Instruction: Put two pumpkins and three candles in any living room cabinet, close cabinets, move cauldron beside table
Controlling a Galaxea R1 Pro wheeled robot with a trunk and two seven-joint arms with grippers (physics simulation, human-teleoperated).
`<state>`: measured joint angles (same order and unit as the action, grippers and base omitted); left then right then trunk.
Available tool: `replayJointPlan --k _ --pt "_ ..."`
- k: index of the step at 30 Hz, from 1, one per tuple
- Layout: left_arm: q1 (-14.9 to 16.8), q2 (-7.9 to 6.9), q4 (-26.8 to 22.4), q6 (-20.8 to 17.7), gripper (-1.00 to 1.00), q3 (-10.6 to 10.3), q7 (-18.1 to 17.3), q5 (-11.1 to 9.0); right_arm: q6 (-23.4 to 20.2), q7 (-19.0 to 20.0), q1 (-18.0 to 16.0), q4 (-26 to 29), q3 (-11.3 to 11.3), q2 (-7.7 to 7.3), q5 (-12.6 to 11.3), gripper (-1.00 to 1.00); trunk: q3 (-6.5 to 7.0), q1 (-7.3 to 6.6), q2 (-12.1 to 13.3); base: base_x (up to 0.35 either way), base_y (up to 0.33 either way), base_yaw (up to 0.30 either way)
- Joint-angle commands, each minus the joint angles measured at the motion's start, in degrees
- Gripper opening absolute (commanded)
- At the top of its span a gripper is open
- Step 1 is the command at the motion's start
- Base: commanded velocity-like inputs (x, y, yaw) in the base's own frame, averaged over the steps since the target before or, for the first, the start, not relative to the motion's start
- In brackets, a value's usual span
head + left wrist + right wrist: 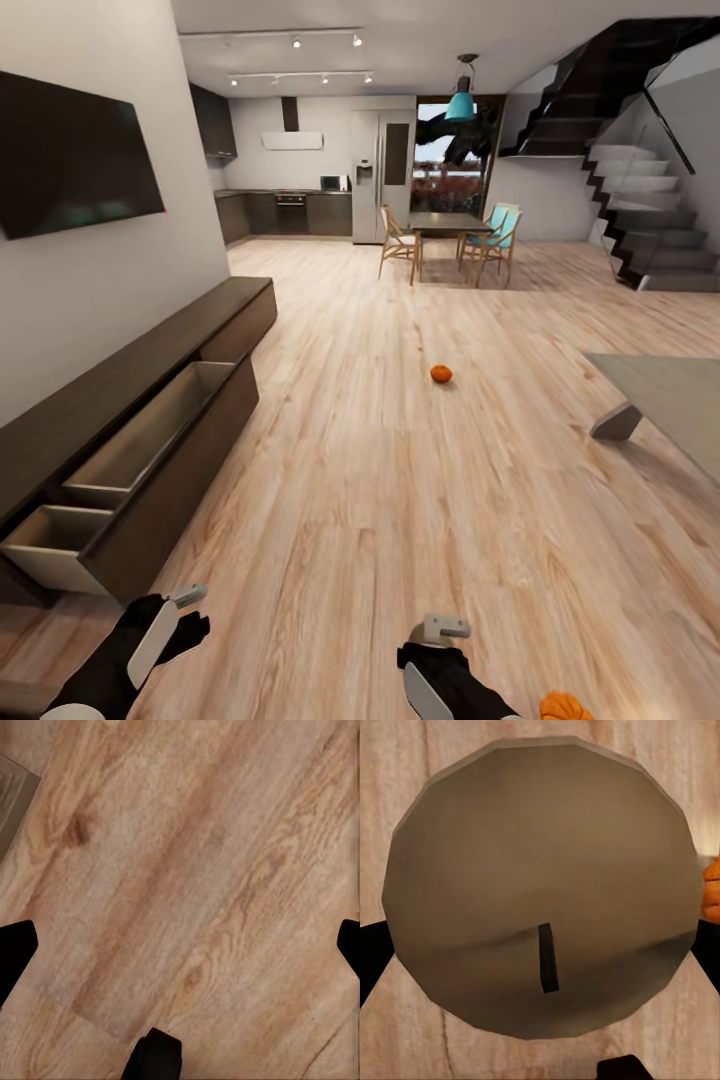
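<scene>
A candle is gripped between the fingers of the right end effector; its round olive-brown top with a short dark wick is seen end-on in the right wrist view. A pumpkin is seen just beside this end effector on the wooden floor. The left end effector is held open over bare floor, with nothing between its fingers. A second pumpkin lies on the floor well ahead, between the cabinet and a low grey surface. The cabinet is set along the left wall, with two drawers pulled open and pale interiors exposed.
</scene>
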<state>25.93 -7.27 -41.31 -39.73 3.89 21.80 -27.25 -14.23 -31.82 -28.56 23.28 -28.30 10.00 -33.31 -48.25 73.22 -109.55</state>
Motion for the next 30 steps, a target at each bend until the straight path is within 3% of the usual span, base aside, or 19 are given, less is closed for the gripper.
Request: replayJointPlan --k 1,30 --pt "0.00 -0.01 0.00 0.00 1.00 -0.01 0.00 0.00 0.00 0.00 -0.01 0.01 -0.01 0.00 0.09 -1.00 0.00 0.00 0.00 0.324 0.020 0.000" --pt "0.00 0.13 0.00 0.02 1.00 -0.20 0.00 0.09 0.08 0.16 0.07 -0.61 -0.03 0.00 0.25 -1.00 0.00 0.00 0.00 0.327 0.001 0.000"
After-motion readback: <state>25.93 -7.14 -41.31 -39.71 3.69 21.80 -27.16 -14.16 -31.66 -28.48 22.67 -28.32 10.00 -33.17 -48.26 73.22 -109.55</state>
